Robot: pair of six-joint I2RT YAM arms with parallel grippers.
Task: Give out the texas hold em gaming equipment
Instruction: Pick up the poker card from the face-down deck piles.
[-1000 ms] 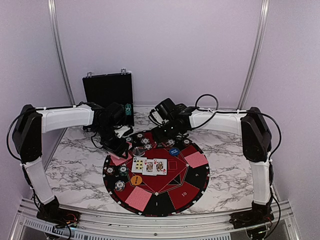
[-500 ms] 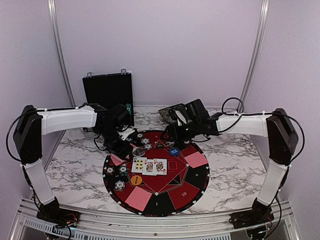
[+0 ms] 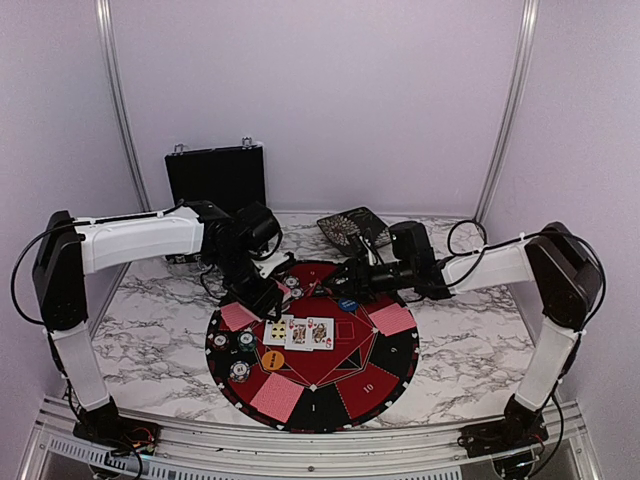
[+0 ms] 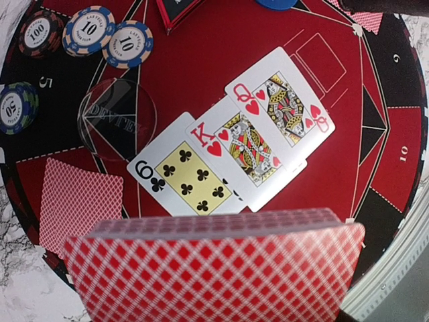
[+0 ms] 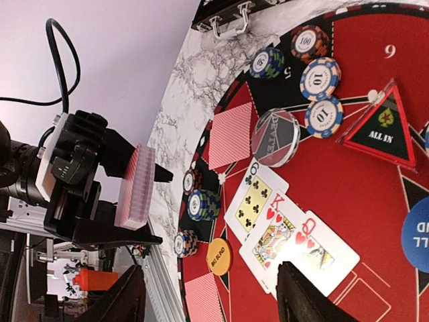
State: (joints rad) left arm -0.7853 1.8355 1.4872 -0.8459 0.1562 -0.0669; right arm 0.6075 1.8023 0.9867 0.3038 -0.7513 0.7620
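My left gripper (image 3: 264,298) is shut on a deck of red-backed cards (image 4: 214,268) and holds it above the left part of the mat. The deck also shows edge-on in the right wrist view (image 5: 132,188). Three face-up cards lie in a row on the mat: the six of clubs (image 4: 191,178), the king of hearts (image 4: 244,144) and the queen of hearts (image 4: 285,111). My right gripper (image 3: 345,281) is open and empty, low over the mat's far side, its fingers (image 5: 305,295) framing the face-up row. A clear dealer disc (image 4: 117,122), an orange disc (image 5: 218,257) and a blue disc (image 3: 348,304) lie on the mat.
The round red-and-black mat (image 3: 395,362) holds face-down cards (image 3: 392,318) (image 3: 274,398) (image 3: 238,316), chip stacks (image 3: 240,372) (image 4: 107,37) and a red "ALL IN" triangle (image 5: 381,124). A black case (image 3: 215,178) stands at the back left. A dark patterned object (image 3: 350,228) lies behind the mat.
My left gripper has carried the deck to the right, over the mat toward the face-up cards. My right arm has turned and risen a little, its gripper still over the mat's far side.
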